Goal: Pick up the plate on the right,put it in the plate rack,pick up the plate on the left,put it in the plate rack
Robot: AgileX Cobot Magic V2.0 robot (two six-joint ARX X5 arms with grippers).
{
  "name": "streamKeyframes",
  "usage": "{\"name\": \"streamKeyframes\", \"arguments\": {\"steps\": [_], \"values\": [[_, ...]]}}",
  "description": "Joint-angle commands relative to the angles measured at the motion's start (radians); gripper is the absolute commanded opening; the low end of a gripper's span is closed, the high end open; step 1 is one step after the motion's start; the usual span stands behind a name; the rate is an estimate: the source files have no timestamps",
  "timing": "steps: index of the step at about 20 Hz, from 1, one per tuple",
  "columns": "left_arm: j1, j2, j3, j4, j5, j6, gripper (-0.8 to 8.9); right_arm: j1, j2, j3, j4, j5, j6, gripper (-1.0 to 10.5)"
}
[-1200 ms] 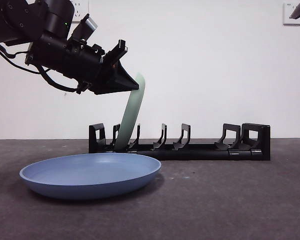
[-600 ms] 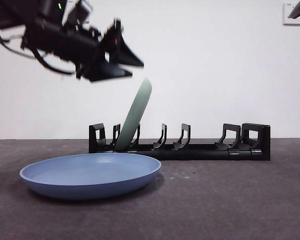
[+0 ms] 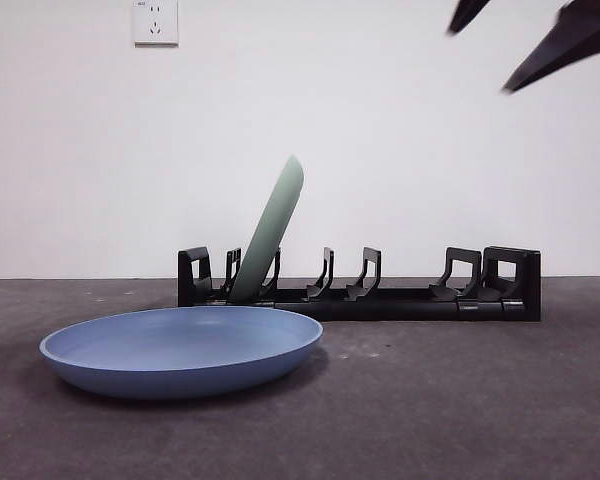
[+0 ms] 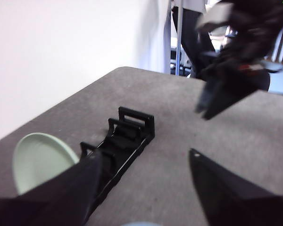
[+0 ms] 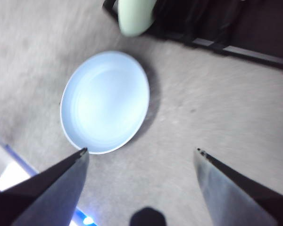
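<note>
Two plates, one rack and two grippers are in view. Farthest left on the grey, matte worktop (image 3: 460,400) lies the blue plate (image 3: 181,350), a wide shallow round dish with a smooth rim, flat on the surface toward the front edge and just in front of the rack's left end. Behind it the pale green plate (image 3: 271,230) stands on edge in a slot near the left end of the plate rack (image 3: 380,290), leaning to the right between curved prongs. The rack is long, low, black plastic with blocky ends; its remaining slots to the right hold nothing. The left gripper (image 4: 144,162) has its jaws spread apart and grips nothing, with the rack and green plate ahead of it. High at the right, the right gripper (image 5: 140,150) hangs well above the worktop, jaws spread wide and holding nothing, the blue plate below and apart from it.
</note>
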Motion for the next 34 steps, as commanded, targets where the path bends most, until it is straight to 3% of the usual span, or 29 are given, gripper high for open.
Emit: {"name": "streamKeyframes", "arguments": {"steps": [1,6,11,26,31,34], "values": [[0.001,-0.1,0.003,-0.117,-0.043,0.107,4.15,0.058,0.085,-0.008,0.044,-0.001,0.026,3.8],[0.001,-0.263,0.003,-0.369,-0.198,0.236,4.77,0.191,0.299,-0.008,0.152,0.084,0.08,3.8],[0.001,-0.313,0.003,-0.556,-0.322,0.288,4.77,0.261,0.464,-0.008,0.246,0.143,0.132,3.8],[0.001,-0.311,0.003,-0.569,-0.321,0.289,4.76,0.322,0.612,-0.008,0.357,0.163,0.192,3.6],[0.001,-0.307,0.003,-0.57,-0.321,0.289,4.76,0.331,0.615,-0.008,0.374,0.17,0.208,-0.2],[0.0,-0.304,0.003,-0.57,-0.32,0.289,4.76,0.331,0.615,-0.008,0.372,0.17,0.208,-0.1]]}}
